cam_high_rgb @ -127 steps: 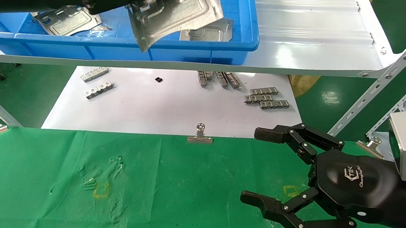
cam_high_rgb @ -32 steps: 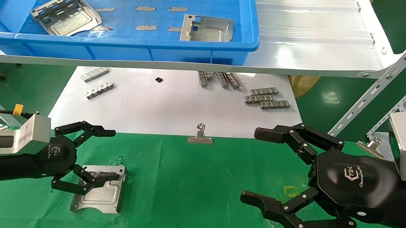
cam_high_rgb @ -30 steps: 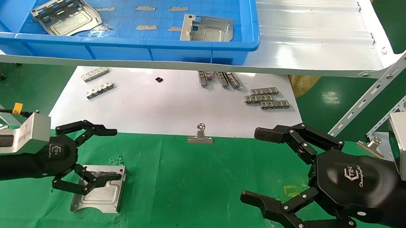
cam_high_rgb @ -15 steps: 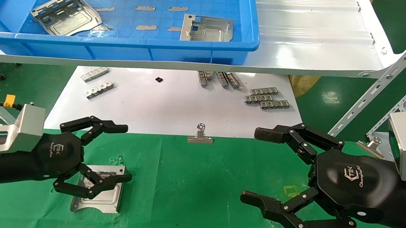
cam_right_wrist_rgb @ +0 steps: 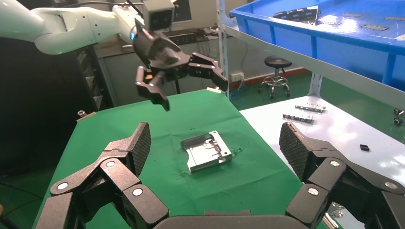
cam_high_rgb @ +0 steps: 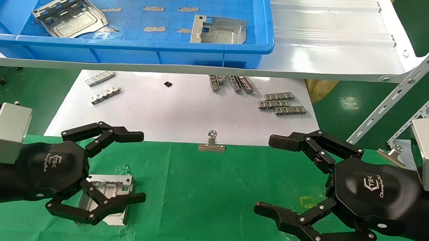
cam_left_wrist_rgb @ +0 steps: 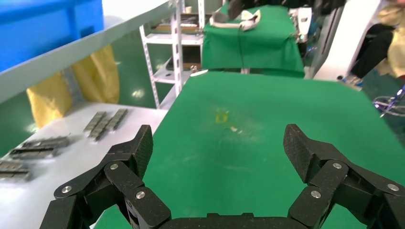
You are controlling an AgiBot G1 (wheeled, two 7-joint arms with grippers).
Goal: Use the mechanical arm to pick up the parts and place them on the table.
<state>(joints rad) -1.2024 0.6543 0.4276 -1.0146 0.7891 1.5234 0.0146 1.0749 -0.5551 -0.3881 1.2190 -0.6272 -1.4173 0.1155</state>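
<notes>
1 part (cam_high_rgb: 115, 189) lies flat on the green table (cam_high_rgb: 210, 194), and the left gripper (cam_high_rgb: 116, 166) hangs above it with its fingers spread wide and nothing between them, so I'd judge that drop finished and the step in hand a return to the blue bin (cam_high_rgb: 129, 44) up on the white shelf (cam_high_rgb: 334, 49). 2 more parts (cam_high_rgb: 70, 13) rest inside, so the next move calls for a lift clear of the shelf edge and a reach over the bin wall. The right gripper (cam_high_rgb: 267, 176) sits parked over the cloth, fingers also apart and empty. The right wrist camera shows clear air between the left gripper (cam_right_wrist_rgb: 179, 81) and the plate (cam_right_wrist_rgb: 207, 151) — the head view cannot settle that — while the left wrist camera misses the plate altogether.
</notes>
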